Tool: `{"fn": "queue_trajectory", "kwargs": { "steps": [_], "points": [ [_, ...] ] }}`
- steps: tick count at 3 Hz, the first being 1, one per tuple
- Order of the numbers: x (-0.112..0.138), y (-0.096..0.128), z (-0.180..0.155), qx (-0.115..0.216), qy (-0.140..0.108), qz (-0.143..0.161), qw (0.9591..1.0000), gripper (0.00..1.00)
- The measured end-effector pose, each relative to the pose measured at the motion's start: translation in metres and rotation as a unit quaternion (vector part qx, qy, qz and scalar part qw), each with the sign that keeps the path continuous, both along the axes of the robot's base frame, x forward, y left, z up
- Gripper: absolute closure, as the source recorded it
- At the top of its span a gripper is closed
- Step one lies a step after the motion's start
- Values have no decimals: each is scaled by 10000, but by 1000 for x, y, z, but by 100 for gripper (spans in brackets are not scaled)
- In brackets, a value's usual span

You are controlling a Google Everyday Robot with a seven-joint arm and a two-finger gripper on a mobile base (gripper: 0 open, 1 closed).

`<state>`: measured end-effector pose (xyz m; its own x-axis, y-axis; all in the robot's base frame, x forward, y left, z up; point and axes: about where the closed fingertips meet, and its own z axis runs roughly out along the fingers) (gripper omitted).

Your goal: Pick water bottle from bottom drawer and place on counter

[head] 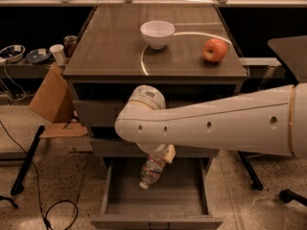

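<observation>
Aloft, claw clasps crinkled water bottle over bottom drawer.

Nothing legible anywhere on my feed. Nearest candidate is the label on the water bottle: a pale band with reddish and bluish marks, lettering too small for me to make out. The bottle hangs tilted, cap down, in the jaws. They are closed on it below the wrist of the white arm, above the open bottom drawer. Dark jar and paper cup left of the worktop: any print unreadable.
</observation>
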<state>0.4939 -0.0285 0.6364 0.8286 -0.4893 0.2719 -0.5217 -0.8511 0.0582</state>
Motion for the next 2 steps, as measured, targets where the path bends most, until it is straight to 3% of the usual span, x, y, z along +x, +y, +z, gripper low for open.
{"fn": "queue_trajectory", "kwargs": {
  "steps": [1, 2],
  "points": [
    [0, -17, 39, 25, -190, -52, 9998, 100],
    [14, -37, 99, -54, -480, -72, 9988, 100]
  ]
}}
